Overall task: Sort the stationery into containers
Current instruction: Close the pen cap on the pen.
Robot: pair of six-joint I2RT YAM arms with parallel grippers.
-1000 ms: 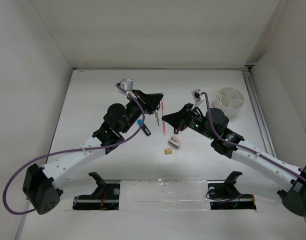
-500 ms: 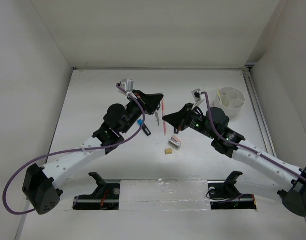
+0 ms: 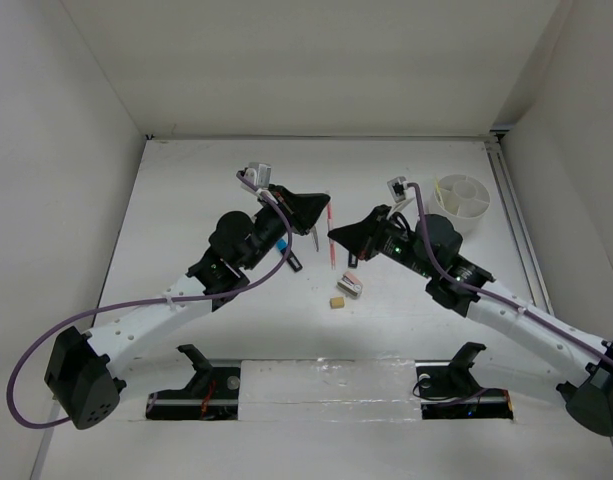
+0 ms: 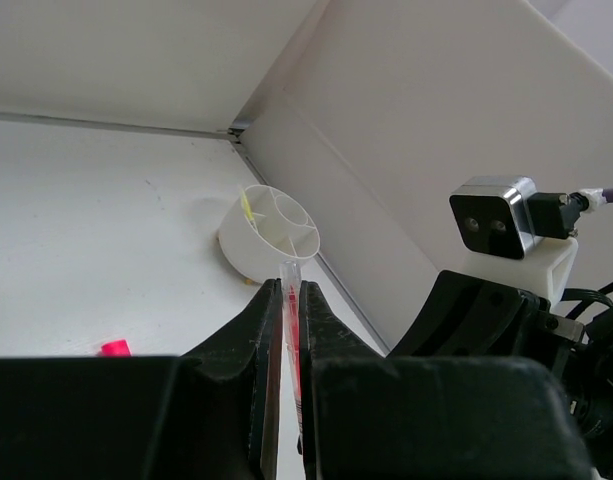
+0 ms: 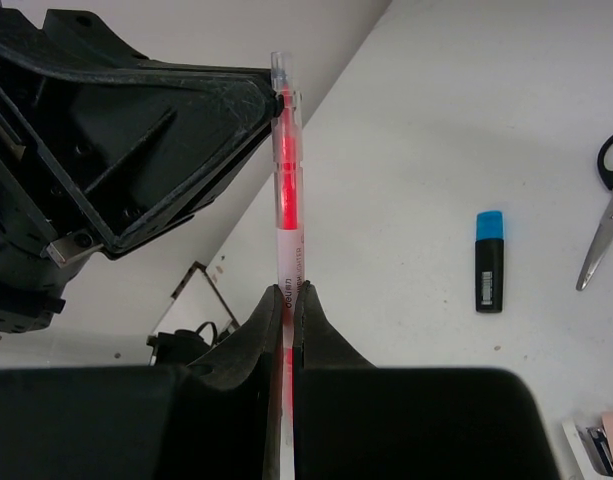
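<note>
Handover, midair: my left jaws and right jaws both pinch the pen, 9 o'clock of the cup. Left should let go fully before right swings it over.

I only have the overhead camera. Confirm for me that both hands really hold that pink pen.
Observer: The right wrist camera shows the right hand shut on the pink pen, right on its printed band.
Operator: Now check the left one.
Observer: The left wrist camera shows the left hand pinching the same pen near its clear end.
Operator: Look into the cup.
Observer: From the left wrist camera, one compartment of the cup holds a yellow item.
</note>
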